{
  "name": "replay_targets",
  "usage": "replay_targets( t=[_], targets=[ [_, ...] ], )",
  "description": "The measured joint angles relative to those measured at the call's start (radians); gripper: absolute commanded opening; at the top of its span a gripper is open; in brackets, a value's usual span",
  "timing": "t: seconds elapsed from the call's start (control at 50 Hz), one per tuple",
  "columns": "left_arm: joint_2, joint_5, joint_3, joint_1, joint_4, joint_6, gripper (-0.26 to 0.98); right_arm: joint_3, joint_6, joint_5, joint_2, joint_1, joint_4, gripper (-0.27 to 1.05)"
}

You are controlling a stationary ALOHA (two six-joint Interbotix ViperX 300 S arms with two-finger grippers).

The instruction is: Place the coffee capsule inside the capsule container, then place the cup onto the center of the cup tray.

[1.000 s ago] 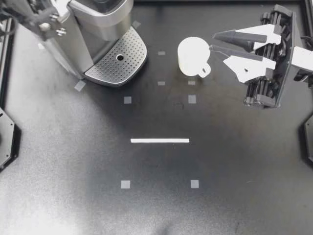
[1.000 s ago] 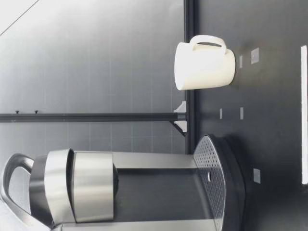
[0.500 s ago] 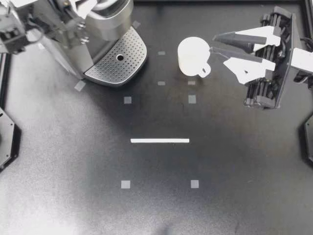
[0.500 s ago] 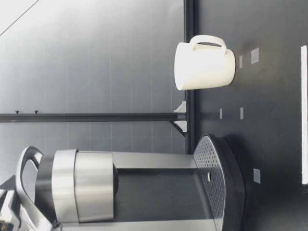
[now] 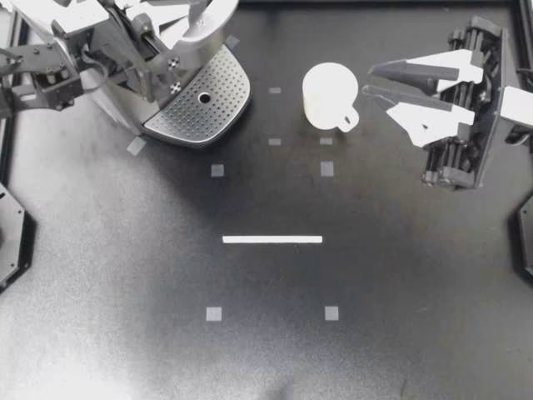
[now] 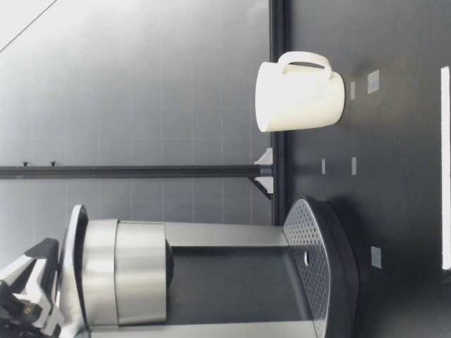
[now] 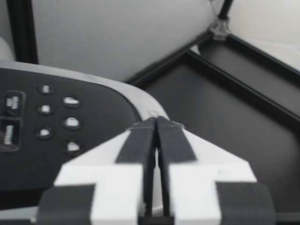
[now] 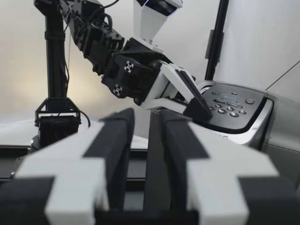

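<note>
A white cup (image 5: 328, 92) stands upright on the black table, its handle toward the front right; the low view also shows the cup (image 6: 299, 91). My right gripper (image 5: 369, 77) hovers just right of it, open by a narrow gap and holding nothing. The silver coffee machine (image 5: 150, 92) sits at the back left with its perforated cup tray (image 5: 200, 100) bare. My left gripper (image 5: 193, 18) is shut, its tips (image 7: 156, 123) resting on the machine's lid beside the buttons. No capsule shows in any view.
A white line (image 5: 272, 239) and several small grey squares mark the table. In the right wrist view my left arm (image 8: 140, 75) reaches down onto the machine's button panel (image 8: 229, 110). Black frame rails (image 5: 375, 4) border the table.
My left arm has swung in over the machine, and the machine's raised lever has gone down flat. My right gripper has drawn back slightly from the cup, which has not moved.
</note>
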Motion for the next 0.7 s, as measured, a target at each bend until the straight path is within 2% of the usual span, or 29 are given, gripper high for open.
replay_targets(
  t=[0.24, 0.42, 0.56, 0.7],
  targets=[
    [-0.061, 0.049, -0.029, -0.006, 0.009, 0.104, 0.05, -0.002, -0.008, 0.038, -0.028, 0.0, 0.0, 0.38],
    [-0.086, 0.207, -0.048, -0.006, -0.005, 0.302, 0.05, -0.066, -0.009, 0.285, -0.037, -0.041, 0.0, 0.38],
    [-0.086, 0.325, -0.074, -0.006, -0.117, 0.5, 0.05, -0.133, -0.008, 0.52, -0.04, -0.1, 0.0, 0.38],
    [-0.087, 0.434, -0.126, -0.006, -0.31, 0.761, 0.05, -0.201, -0.006, 0.742, -0.032, -0.152, 0.0, 0.38]
  ],
)
